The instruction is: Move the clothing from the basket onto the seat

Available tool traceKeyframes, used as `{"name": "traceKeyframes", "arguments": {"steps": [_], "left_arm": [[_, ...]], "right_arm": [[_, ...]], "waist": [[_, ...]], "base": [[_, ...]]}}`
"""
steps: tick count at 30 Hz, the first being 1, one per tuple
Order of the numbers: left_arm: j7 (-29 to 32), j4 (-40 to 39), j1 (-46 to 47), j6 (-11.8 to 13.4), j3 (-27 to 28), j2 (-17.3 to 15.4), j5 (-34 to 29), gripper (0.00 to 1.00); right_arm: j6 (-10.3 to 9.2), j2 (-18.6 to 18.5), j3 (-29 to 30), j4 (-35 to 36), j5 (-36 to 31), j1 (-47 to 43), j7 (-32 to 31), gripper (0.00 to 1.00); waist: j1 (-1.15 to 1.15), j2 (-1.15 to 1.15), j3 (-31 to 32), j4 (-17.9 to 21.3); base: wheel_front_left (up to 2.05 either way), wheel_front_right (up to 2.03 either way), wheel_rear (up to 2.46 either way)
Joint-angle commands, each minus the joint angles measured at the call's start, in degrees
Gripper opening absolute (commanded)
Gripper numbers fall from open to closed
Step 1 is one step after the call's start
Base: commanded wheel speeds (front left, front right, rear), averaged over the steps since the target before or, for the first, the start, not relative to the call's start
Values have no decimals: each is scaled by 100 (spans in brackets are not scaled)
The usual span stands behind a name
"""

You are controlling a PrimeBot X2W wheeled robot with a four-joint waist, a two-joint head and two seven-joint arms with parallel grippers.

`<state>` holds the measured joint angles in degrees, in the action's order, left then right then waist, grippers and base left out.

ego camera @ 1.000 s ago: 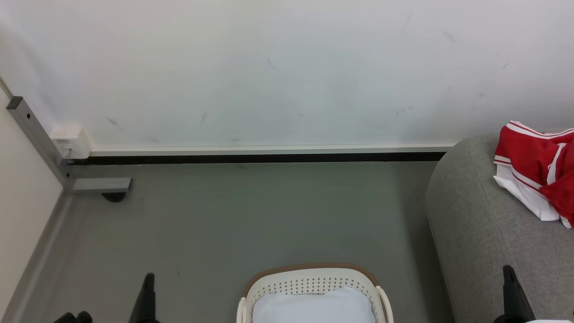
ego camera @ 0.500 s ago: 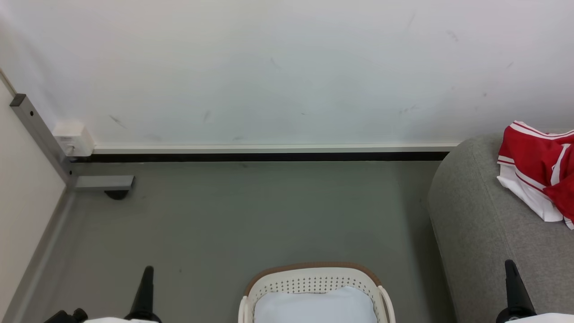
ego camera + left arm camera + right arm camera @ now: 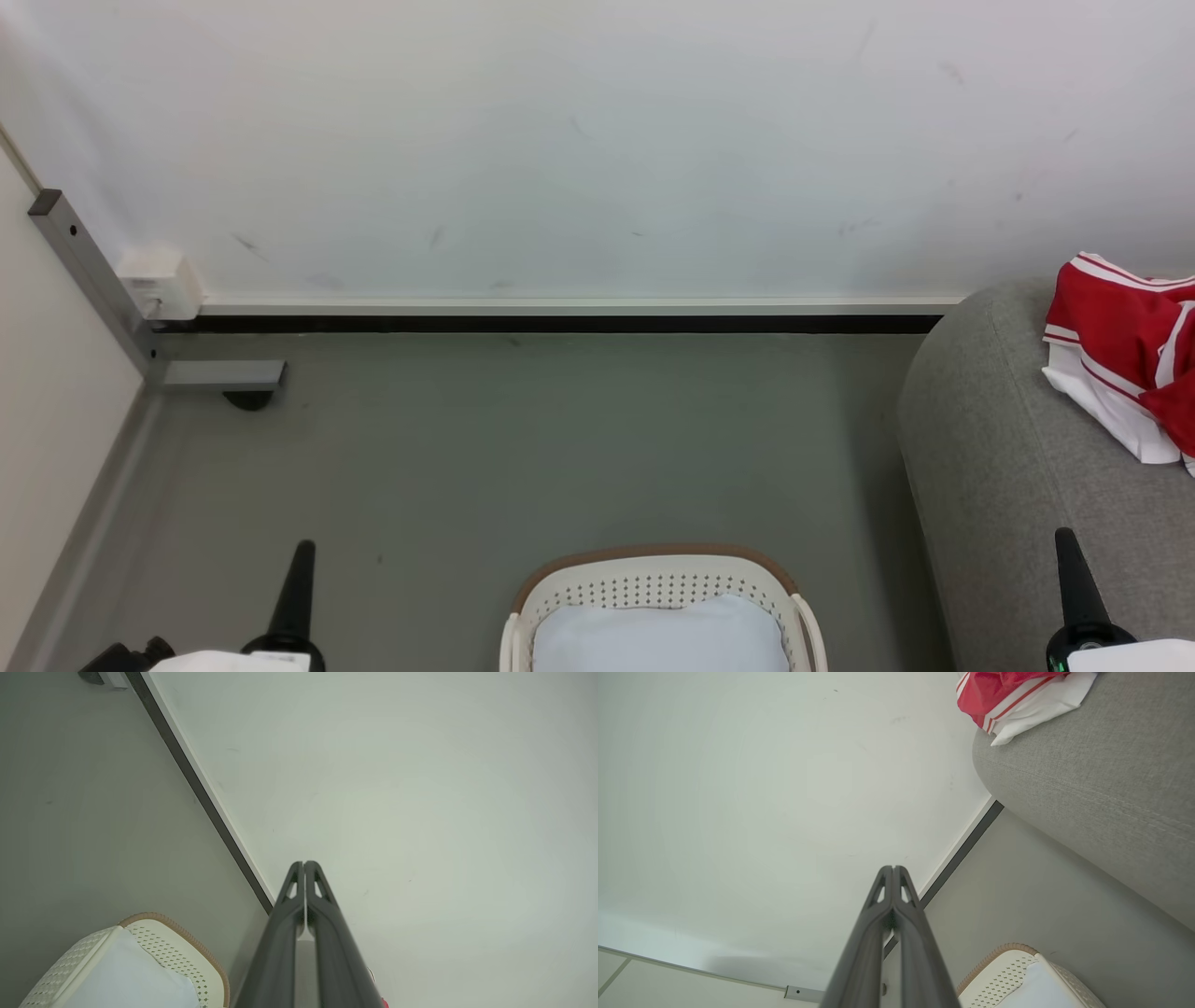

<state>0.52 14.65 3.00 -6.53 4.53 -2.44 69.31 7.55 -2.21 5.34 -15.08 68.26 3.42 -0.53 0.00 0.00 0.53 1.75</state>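
Since the earlier picture we had lifted our left gripper and right gripper slightly higher in the head view, each pinched fully together on nothing. The clothing lay on the seat. The basket stood on the floor between our grippers and held a white pad.

One basket, one white pad, one seat, one clothing heap, two end effectors.
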Motion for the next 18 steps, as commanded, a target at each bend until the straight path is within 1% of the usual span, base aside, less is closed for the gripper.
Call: {"name": "traceKeyframes", "arguments": {"steps": [1, 18], "left_arm": [[46, -46, 105, -28, 28, -46, 165, 0], [270, -55, 199, -64, 107, -54, 1020, 0]], "right_arm": [[-7, -65, 18, 53, 163, 113, -38, 0], [-8, -78, 63, 84, 1050, 186, -263, 0]], "waist": [[0, 0, -2, -6], [0, 0, -26, -64]], "base": [[0, 0, 0], [0, 0, 0]]}}
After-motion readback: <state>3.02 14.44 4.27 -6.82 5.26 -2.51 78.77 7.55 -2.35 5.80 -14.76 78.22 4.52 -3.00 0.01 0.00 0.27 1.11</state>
